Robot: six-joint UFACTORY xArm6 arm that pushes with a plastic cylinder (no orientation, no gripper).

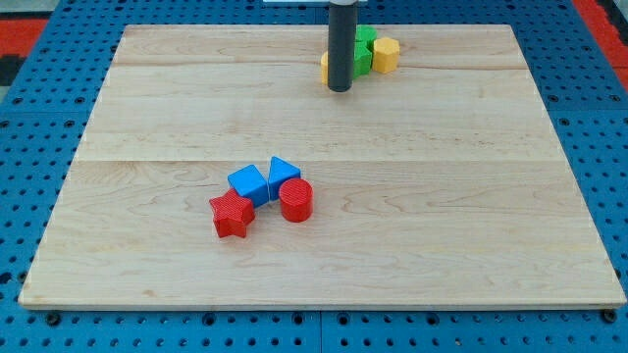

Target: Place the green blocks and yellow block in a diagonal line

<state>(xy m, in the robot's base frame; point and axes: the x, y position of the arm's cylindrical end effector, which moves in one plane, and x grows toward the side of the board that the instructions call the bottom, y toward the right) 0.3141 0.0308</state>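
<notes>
My tip (340, 89) rests on the wooden board (471, 196) at the far edge, a little right of the middle; it is a plain dark rod with nothing on it that could part or close, and it holds nothing. It stands directly in front of a tight cluster of green and yellow blocks and hides part of them.

In that cluster I count two green pieces and two yellow pieces. The far green block (366, 37) sits at the back, and the near green block (361, 61) lies just in front of it, touching or nearly so (their shapes are too covered by the rod to make out). On the right, the yellow block (386, 54), a chunky many-sided piece, presses against the greens. On the left, only a yellow sliver (324, 68) shows past the rod, and I cannot tell its shape. The tip looks to be touching or just beside this sliver and the near green block.

Well apart from them, nearer the front and left of the middle, lies a second group of four. Two are blue: a blue cube (247, 182) and a blue triangular block (284, 173) just right of it. Two are red: a red star (231, 214) at the near left, touching the cube, and a red cylinder (295, 200) at the right, standing upright against the triangular block.

The board lies on a blue perforated table (29, 127)
</notes>
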